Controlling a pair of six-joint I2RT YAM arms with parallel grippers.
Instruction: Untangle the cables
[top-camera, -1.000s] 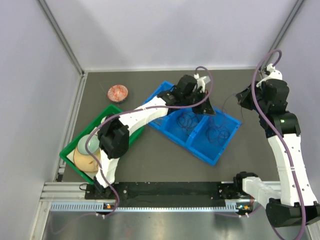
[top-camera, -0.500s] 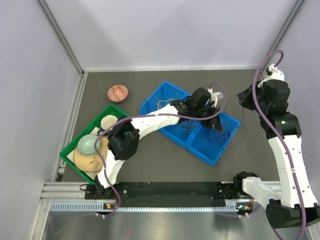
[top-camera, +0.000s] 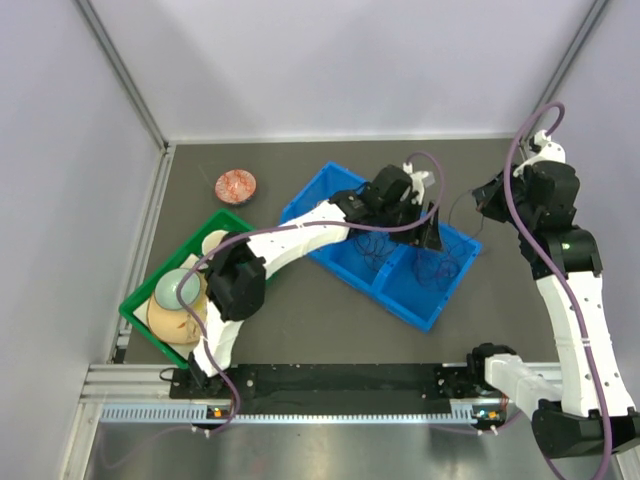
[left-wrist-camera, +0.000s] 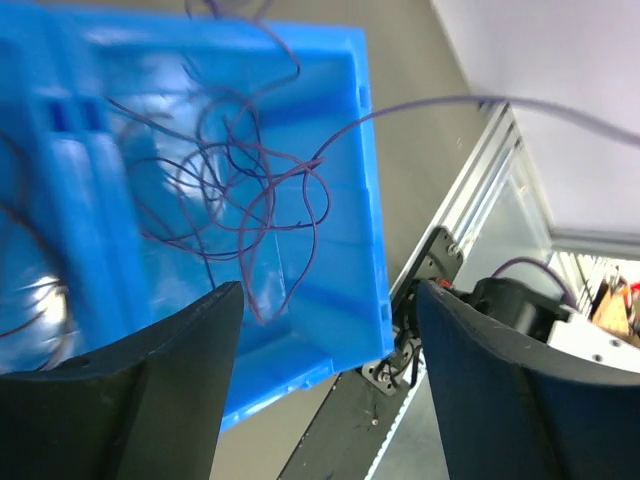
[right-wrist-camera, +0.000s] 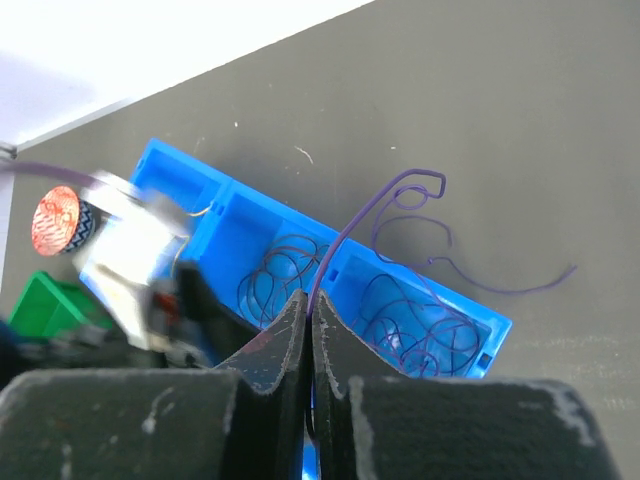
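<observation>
- Blue bin (top-camera: 412, 312): divided, set askew at mid-table. The cables (left-wrist-camera: 250, 180) lie inside it as thin purple loops, spread over 2 neighbouring compartments.
- Right gripper (right-wrist-camera: 310, 298): fingers pressed together on 1 purple strand (right-wrist-camera: 345, 235), held high off the bin's far right corner. The strand's curled end trails out over the bare tabletop (right-wrist-camera: 560, 120).
- Left gripper (left-wrist-camera: 325, 295): fingers wide apart with nothing between them, hovering over the loops in the end compartment.
- Step in hand, by my judgement: parting the held strand from the rest. It looks best done with the left fingers coming down to pin a neighbouring loop low in the compartment while the right draws up slowly. A quick pull would likely tighten the snarl or drag the bin.
- Edges: the bin wall (left-wrist-camera: 370, 200) and the divider (left-wrist-camera: 85, 170) could catch loops, so lift before moving sideways.
- Open room: bare table beyond and to the right of the bin. The side wall (top-camera: 620, 120) stands close behind the right arm. A green crate (top-camera: 150, 280) of bowls (top-camera: 180, 290) sits close by the bin on the left, and 1 red dish (top-camera: 236, 184) sits apart.
</observation>
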